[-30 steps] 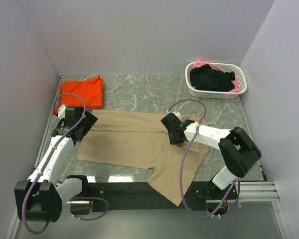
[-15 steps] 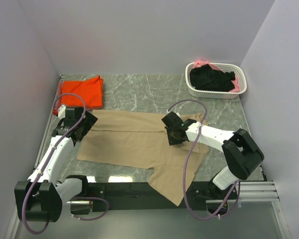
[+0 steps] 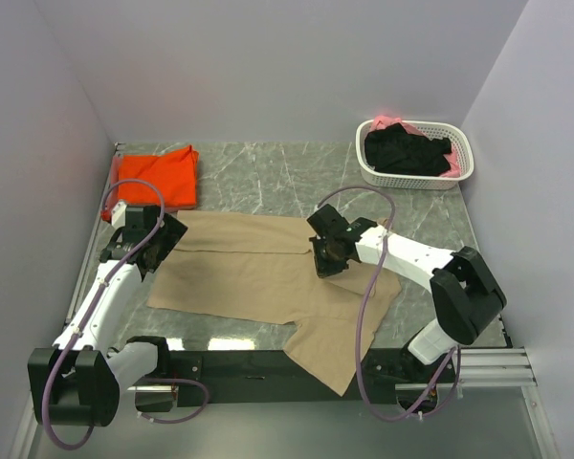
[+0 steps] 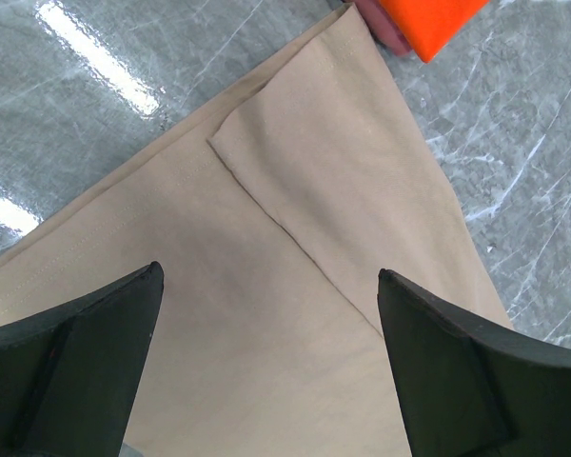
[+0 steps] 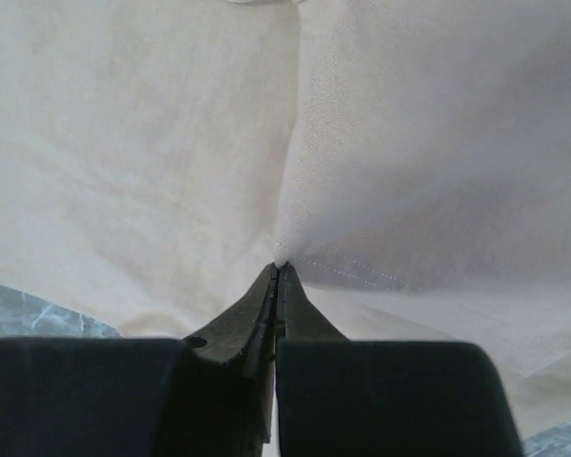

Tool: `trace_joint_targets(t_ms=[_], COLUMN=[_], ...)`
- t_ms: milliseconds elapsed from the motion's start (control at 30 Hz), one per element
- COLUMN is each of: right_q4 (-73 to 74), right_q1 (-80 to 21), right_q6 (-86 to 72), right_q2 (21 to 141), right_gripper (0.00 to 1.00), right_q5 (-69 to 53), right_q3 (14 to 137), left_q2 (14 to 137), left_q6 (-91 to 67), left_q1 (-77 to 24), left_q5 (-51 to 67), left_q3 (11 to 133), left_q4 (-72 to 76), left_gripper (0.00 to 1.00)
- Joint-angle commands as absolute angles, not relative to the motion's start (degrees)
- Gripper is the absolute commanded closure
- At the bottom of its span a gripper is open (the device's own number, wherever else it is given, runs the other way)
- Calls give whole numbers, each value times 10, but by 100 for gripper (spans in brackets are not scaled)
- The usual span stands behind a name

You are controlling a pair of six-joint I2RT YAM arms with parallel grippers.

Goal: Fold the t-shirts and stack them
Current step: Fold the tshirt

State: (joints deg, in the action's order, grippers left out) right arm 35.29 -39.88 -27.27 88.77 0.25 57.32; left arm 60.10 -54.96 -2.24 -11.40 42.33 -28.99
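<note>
Shirts first: tan shirt (image 3: pixel 239 277) lies spread across the middle of the table (image 3: pixel 268 172), between the two arms. One flap at its near right hangs off the table edge over the black base rail (image 3: pixel 230 366). Orange shirt (image 3: pixel 158 177) sits folded in the far left corner, just beyond the tan shirt's far left end. Wrist view shows its corner (image 4: pixel 428 24) close to the tan hem, and I can't tell if they touch.

Right claw (image 3: pixel 327 260) is down on the tan shirt's right half. In its wrist view the right claw (image 5: pixel 278 271) has both fingers pressed together with a pinch of tan cloth at the tips. The cloth (image 5: pixel 171 143) creases up from that point and a stitched hem runs off to the right of it. So it's clamped on the tan shirt.

Left claw (image 3: pixel 158 244) sits over the shirt's far left end. Wrist view shows the left claw (image 4: pixel 266 286) with fingers (image 4: pixel 86 333) wide apart, nothing between them but the shirt (image 4: pixel 266 209) below. A folded-over panel edge runs diagonally under the gap. Contact with the cloth is unclear from here.

Basket (image 3: pixel 459 177) is at the far right of the table, well apart from both arms — black cloth (image 3: pixel 407 151) is heaped inside, and pink cloth (image 3: pixel 387 121) peeks out at the back rim.
</note>
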Motion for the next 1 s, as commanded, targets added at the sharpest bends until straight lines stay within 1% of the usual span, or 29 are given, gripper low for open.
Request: trace_joint_targets(t_ms=[0, 67, 100, 167, 200, 267, 300, 367, 400, 500, 533, 700, 767, 867, 967], right_q4=[374, 367, 367, 367, 370, 373, 376, 375, 373, 357, 350, 326, 315, 295, 267], right_q1=[-402, -404, -403, -403, -403, -403, -402, -396, -373, -317, -278, -180, -137, -92, -64], right_q6=[-292, -294, -294, -295, -295, -297, -301, -317, -320, -322, -316, -291, -278, -271, -268], right_q2=[909, 914, 921, 925, 924, 915, 898, 874, 854, 832, 828, 838, 856, 880, 911], right_gripper=[100, 99, 97, 88, 79, 70, 63, 56, 47, 46, 46, 46, 47, 47, 48], right_q5=[-23, -30, -32, -22, -16, -1, 19, 61, 59, 28, 24, 32, 35, 38, 20], right_q3=[601, 604, 606, 611, 612, 613, 614, 609, 605, 583, 570, 570, 583, 603, 613], left_q2=[599, 599, 599, 601, 601, 601, 601, 605, 606, 615, 625, 672, 710, 773, 830], left_q6=[-548, -547, -546, -545, -544, -542, -541, -538, -537, -534, -534, -519, -514, -507, -496], left_q1=[-25, -24, -24, -24, -25, -24, -24, -24, -24, -24, -24, -25, -26, -30, -34], left_q5=[-112, -111, -109, -106, -103, -100, -98, -91, -89, -83, -83, -45, -34, -39, -33], left_q3=[425, 424, 424, 425, 424, 425, 424, 425, 425, 429, 431, 438, 446, 480, 508], left_q4=[-288, -289, -287, -287, -285, -282, -279, -273, -272, -253, -240, -162, -129, -123, -97], left_gripper=[1, 1, 1, 1, 1, 1, 1, 1, 1, 1, 1, 1, 1, 1, 1])
